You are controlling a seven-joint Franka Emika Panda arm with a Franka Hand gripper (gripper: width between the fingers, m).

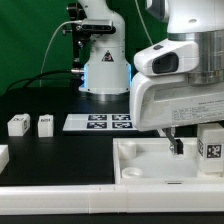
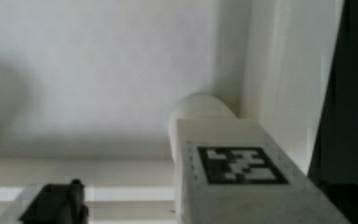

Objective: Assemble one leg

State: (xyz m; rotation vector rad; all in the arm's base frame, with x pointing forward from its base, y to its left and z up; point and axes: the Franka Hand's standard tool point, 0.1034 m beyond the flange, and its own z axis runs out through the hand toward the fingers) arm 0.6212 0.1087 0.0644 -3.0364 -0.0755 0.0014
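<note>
A white leg (image 1: 212, 150) with a square marker on its side stands at a corner of the large white tray-like piece (image 1: 145, 165) on the exterior view's right. My gripper (image 1: 195, 148) hangs low over that corner, with one black finger (image 1: 178, 146) beside the leg and apart from it. In the wrist view the leg (image 2: 238, 165) lies between the jaws. A black finger (image 2: 55, 203) stands clear of it on one side and the other side is dark. The gripper (image 2: 199, 205) is open. Two more legs (image 1: 18, 124) (image 1: 45, 123) stand on the black table at the exterior view's left.
The marker board (image 1: 100, 122) lies flat mid-table in front of the arm's base (image 1: 105, 75). A further white part (image 1: 3, 155) shows at the exterior view's left edge. The tray-like piece's raised rim (image 2: 274, 60) runs beside the leg.
</note>
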